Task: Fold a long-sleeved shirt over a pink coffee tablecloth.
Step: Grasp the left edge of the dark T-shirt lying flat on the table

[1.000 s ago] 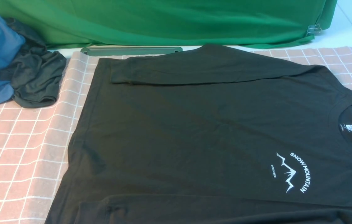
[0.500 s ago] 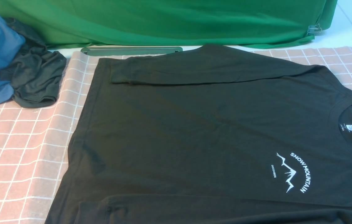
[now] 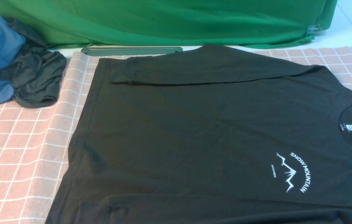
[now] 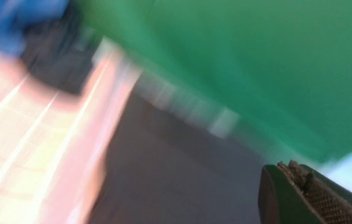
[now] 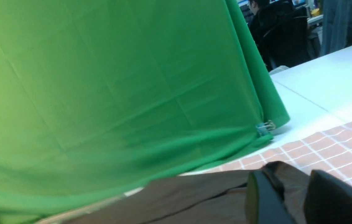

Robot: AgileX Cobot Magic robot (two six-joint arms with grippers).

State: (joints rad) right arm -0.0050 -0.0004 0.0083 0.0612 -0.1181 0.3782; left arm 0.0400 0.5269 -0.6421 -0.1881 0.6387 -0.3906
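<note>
Front view: the long-sleeved shirt (image 3: 201,130), black with a small white mountain print, lies flat on the pink coffee tablecloth (image 3: 23,149), collar to the right and both sleeves folded across its body. The left gripper (image 4: 288,166) is pressed together. The right gripper (image 5: 288,179) has shirt cloth showing in the gap of its jaws, but I cannot tell whether it pinches it.

Left tool (image 4: 288,165) shut, right tool (image 5: 284,174) parted!
The left's ridged fingers (image 4: 328,199) sat pressed pad against pad; the right's two dark fingers (image 5: 260,202) stood apart, a clear gap between them.
</note>
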